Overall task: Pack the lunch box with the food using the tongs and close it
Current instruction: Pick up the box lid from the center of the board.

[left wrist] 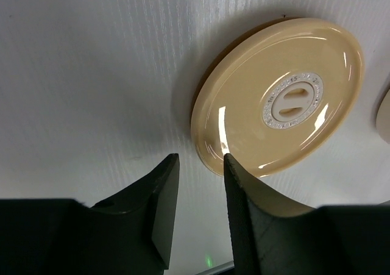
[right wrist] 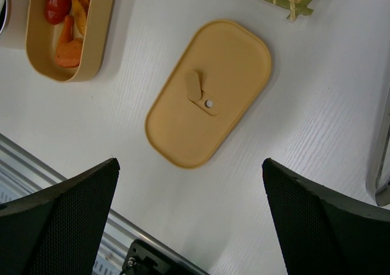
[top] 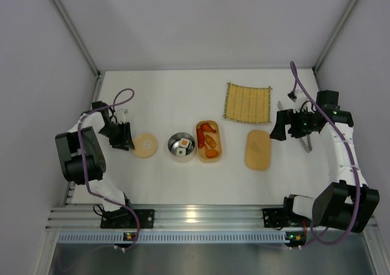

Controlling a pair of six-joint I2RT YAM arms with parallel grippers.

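Note:
The oval orange-tan lunch box point(top: 218, 146) lies open mid-table with orange and red shrimp-like food point(top: 209, 136) inside; the right wrist view shows the box point(right wrist: 100, 31) and that food point(right wrist: 67, 43) at top left. Its matching lid point(top: 258, 149) lies flat to the right, under my open, empty right gripper point(right wrist: 190, 165). Sushi pieces point(top: 183, 144) sit in a round metal bowl point(top: 173, 142). The grey tongs point(top: 306, 142) lie on the table beside my right gripper point(top: 277, 128). My left gripper point(left wrist: 200, 159) is down at the table with a narrow gap between its jaws, holding nothing.
A round cream lid point(left wrist: 280, 104) lies just beyond the left fingertips, also seen from above as a disc point(top: 145, 146). A bamboo mat point(top: 247, 102) lies at the back right. Grey walls close in three sides. An aluminium rail point(top: 207, 217) runs along the near edge.

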